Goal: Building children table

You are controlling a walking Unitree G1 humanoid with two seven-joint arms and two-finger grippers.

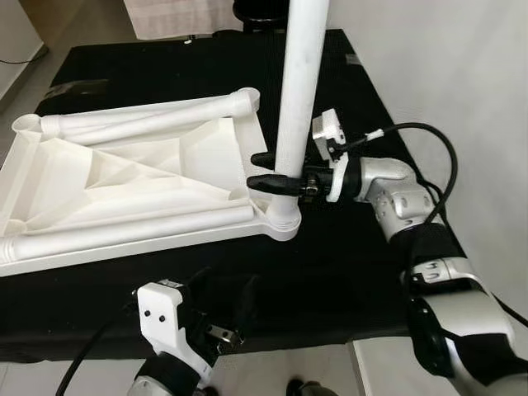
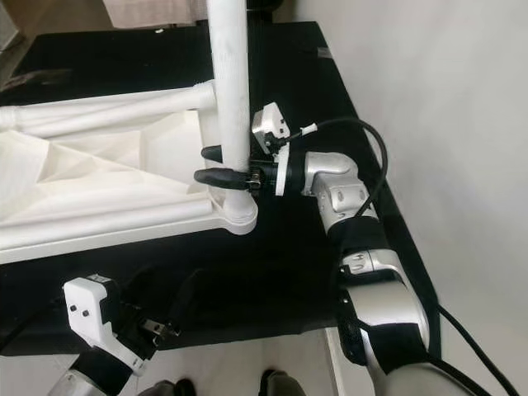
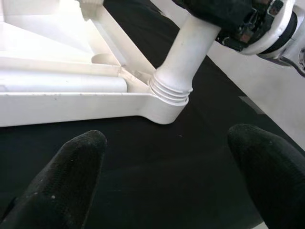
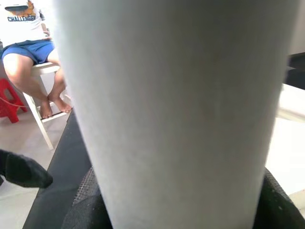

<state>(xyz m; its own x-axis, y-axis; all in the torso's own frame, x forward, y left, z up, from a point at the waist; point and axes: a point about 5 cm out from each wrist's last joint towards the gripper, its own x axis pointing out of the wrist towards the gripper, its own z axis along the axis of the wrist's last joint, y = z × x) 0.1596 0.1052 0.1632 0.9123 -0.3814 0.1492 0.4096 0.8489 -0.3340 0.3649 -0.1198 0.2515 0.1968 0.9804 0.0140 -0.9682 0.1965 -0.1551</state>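
Black cloth covers the work surface (image 1: 355, 272), where the upturned white tabletop (image 1: 124, 190) lies at nine o'clock of centre. The right gripper (image 1: 276, 172) is clamped round an upright leg (image 1: 299, 91) seated in the near corner socket (image 3: 167, 107); judging by the exposed threads, screwing-in is underway and further turning seems needed. Three loose legs (image 1: 140, 231) lie in the tabletop's hollow. The left gripper (image 3: 167, 162) hovers spread wide at six o'clock.

seated person (image 4: 28, 57), red stool (image 4: 8, 98)
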